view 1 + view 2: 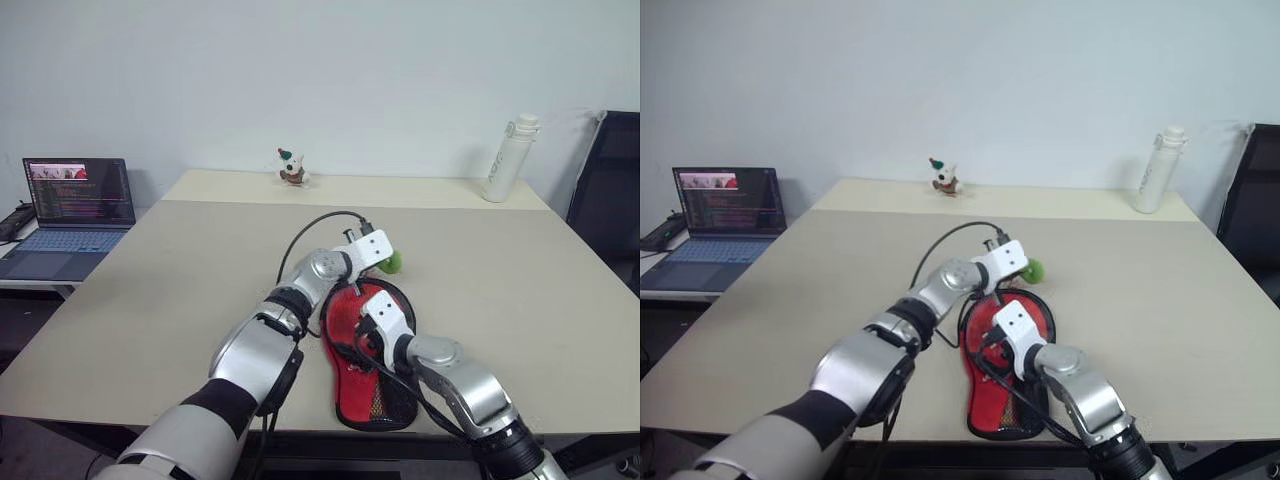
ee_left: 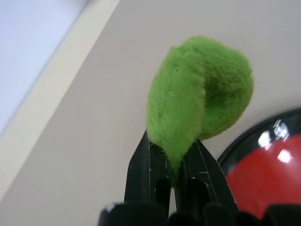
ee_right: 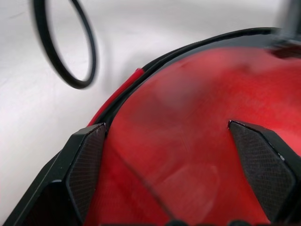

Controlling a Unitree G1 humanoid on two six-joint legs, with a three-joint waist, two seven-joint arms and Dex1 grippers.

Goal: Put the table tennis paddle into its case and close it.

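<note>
Right pincer (image 3: 176, 155) wide over one red case (image 1: 372, 392), perhaps touching; left pincer (image 2: 171, 155) clamped on one green fuzzy tab (image 2: 200, 94).

Office: laptop (image 1: 78, 215) showing code, big table (image 1: 150, 300), black chair (image 1: 610, 200).

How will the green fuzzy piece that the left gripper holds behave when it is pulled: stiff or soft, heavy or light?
The green fuzzy piece is probably soft: it bunches where the left gripper pinches it. It looks light for its size, being plush. It seems unlikely to slip, since the fuzzy pile should grip the fingers.
</note>
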